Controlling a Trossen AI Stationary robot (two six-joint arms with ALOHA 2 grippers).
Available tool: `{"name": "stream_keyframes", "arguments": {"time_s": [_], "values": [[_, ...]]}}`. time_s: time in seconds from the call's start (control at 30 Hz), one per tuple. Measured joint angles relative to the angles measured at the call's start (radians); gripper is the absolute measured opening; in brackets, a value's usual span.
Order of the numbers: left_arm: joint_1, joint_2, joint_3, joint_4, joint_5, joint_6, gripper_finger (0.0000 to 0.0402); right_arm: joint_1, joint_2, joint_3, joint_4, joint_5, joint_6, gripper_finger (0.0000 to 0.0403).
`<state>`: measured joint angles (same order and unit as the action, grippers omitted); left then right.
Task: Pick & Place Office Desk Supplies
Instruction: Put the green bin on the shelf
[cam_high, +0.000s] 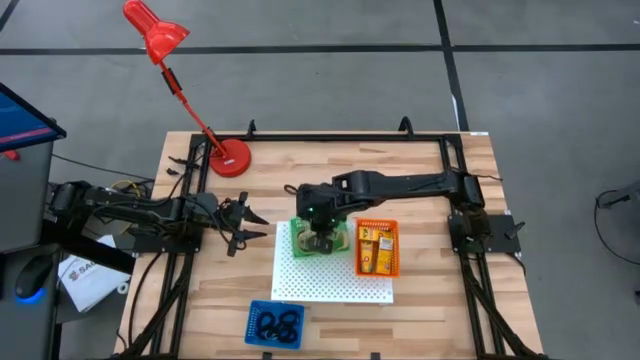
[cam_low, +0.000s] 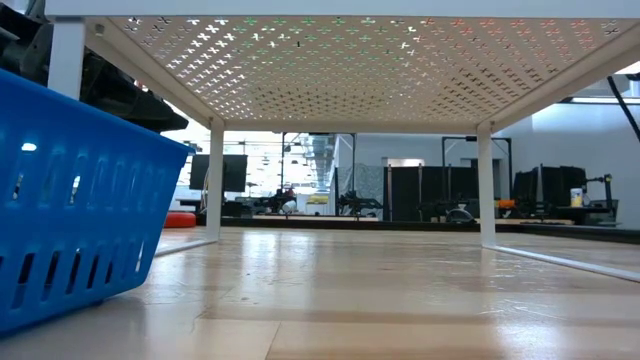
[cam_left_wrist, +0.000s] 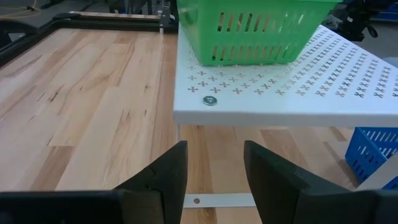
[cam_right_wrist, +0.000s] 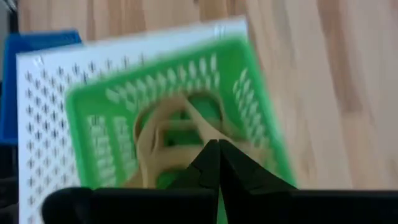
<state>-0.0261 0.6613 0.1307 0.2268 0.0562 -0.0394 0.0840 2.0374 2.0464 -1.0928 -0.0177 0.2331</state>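
A green basket (cam_high: 305, 238) stands on the white perforated board (cam_high: 335, 280) and holds tan rubber-band loops (cam_right_wrist: 158, 134). My right gripper (cam_right_wrist: 212, 149) hangs shut just above these loops, pointing steeply down into the basket. An orange tray (cam_high: 377, 248) beside it holds yellow-orange boxes. A blue tray (cam_high: 275, 325) near the front edge holds small black rings (cam_high: 277, 324). My left gripper (cam_left_wrist: 214, 180) stands open at the table's left, clear of the board, with nothing between its fingers. My right gripper comes from above, slanting down, with its shut fingertips (cam_right_wrist: 208, 155) right over a tan loop (cam_right_wrist: 198, 124) in the green basket. The view is blurred, and I cannot tell whether the tips touch or pinch that loop.
A red desk lamp (cam_high: 230, 157) stands at the back left, its head (cam_high: 155, 28) reaching past the table's edge. The board stands on legs (cam_low: 485, 185) above the wooden table. Bare wood (cam_high: 430, 190) lies at the back right and left of the board.
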Motion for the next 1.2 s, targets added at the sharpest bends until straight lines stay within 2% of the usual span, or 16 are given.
{"name": "stream_keyframes", "arguments": {"time_s": [0.17,0.5,0.67,1.2], "values": [[-0.015,0.000,0.000,0.012,0.000,0.006,0.0149,0.050,0.000,0.000,-0.124,0.038,0.095,0.0000],[-0.041,0.000,0.000,0.045,0.000,0.015,0.0149,0.116,0.000,-0.007,-0.215,0.072,0.227,0.0000],[-0.042,0.000,0.000,0.045,0.000,0.016,0.0149,0.126,0.000,-0.007,-0.217,0.067,0.256,0.0000],[-0.041,0.000,0.000,0.043,-0.001,0.016,0.0149,0.125,0.000,-0.007,-0.154,-0.039,0.257,0.0000]]}}
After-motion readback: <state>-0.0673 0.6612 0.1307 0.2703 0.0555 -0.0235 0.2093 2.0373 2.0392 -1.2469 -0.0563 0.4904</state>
